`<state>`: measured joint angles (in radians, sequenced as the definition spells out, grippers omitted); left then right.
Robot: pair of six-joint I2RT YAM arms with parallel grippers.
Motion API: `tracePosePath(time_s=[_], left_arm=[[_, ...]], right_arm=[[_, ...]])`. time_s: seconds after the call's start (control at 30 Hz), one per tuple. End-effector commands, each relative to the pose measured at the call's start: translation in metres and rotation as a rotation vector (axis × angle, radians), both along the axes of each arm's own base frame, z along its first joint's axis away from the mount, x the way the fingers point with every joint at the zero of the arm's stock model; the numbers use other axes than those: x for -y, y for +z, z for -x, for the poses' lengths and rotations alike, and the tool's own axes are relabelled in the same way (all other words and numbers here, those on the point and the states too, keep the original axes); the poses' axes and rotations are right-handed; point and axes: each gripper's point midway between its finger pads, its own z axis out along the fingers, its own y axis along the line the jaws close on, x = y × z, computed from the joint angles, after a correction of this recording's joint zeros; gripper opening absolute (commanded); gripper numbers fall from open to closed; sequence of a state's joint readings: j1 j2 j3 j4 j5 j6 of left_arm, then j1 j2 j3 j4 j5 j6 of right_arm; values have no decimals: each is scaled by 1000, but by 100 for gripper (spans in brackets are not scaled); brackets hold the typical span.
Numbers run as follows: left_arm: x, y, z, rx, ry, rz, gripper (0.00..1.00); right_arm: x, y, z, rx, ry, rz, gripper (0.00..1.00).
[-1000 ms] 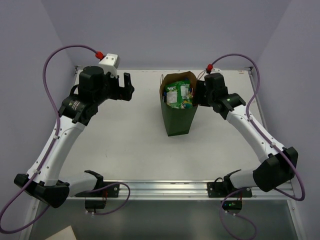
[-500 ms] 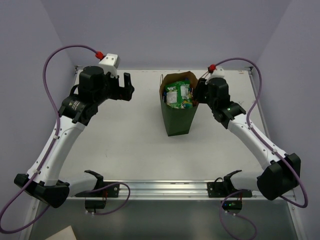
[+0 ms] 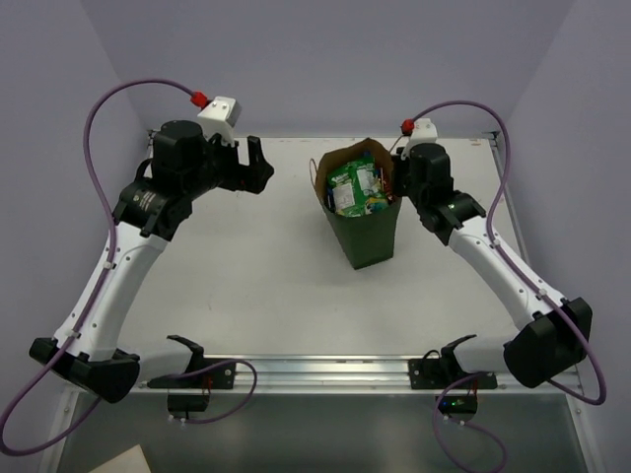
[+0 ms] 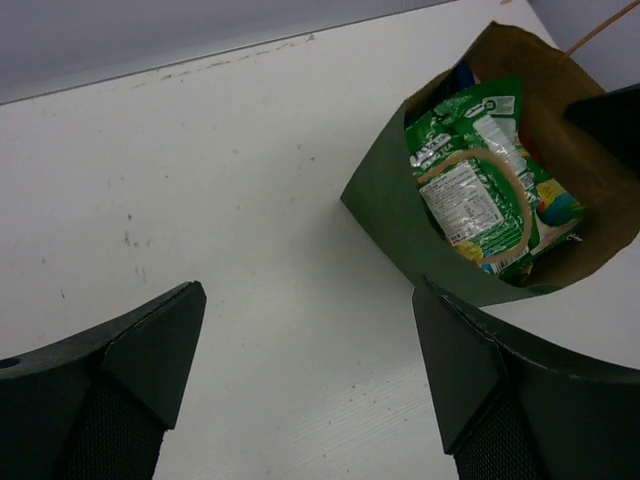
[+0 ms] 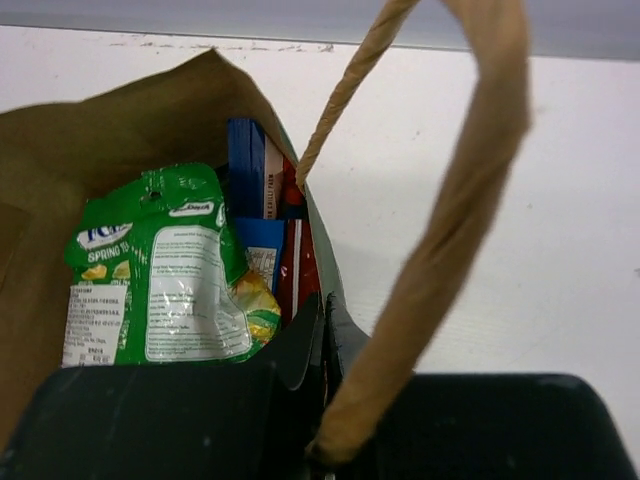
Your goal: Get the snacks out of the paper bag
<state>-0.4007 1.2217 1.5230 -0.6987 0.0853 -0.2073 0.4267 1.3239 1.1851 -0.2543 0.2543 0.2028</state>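
Observation:
The dark green paper bag stands open at the back middle of the table, leaning a little. The snacks fill it: a large green packet on top, with a blue one and a red one behind it. My right gripper is at the bag's right rim, shut on the bag's wall, one finger inside and one outside. A tan loop handle crosses the right wrist view. My left gripper hovers open left of the bag, holding nothing.
The white table ends at a back wall close behind the bag and at a metal rail in front. Purple cables loop above both arms.
My right gripper has closed onto the bag's right rim. The bag has shifted right and tilted. The left arm has crept slightly toward the back, still open.

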Motion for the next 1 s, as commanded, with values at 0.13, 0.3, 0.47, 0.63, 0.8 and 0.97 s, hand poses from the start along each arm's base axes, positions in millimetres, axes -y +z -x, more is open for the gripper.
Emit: tracePosePath(time_s=[0.13,0.3,0.47,0.63,0.8,0.97], left_arm=[[42,44,0,13,-93,158,92],[86,47,2,-37,-136,264,89],[149,19,12,-143,-173,355,80],[194,-25,15,-262,-176,412,79],[211,-52,-1,-291,-112,411,79],[226,-86,-17,-347,-71,376,79]], right_arm=[[18,136,4,362,0,94,0],[16,123,7,363,-9,115,0],[5,92,15,306,17,113,0],[2,71,24,267,-11,76,0],[-10,59,30,258,7,73,0],[-19,60,32,262,14,65,0]])
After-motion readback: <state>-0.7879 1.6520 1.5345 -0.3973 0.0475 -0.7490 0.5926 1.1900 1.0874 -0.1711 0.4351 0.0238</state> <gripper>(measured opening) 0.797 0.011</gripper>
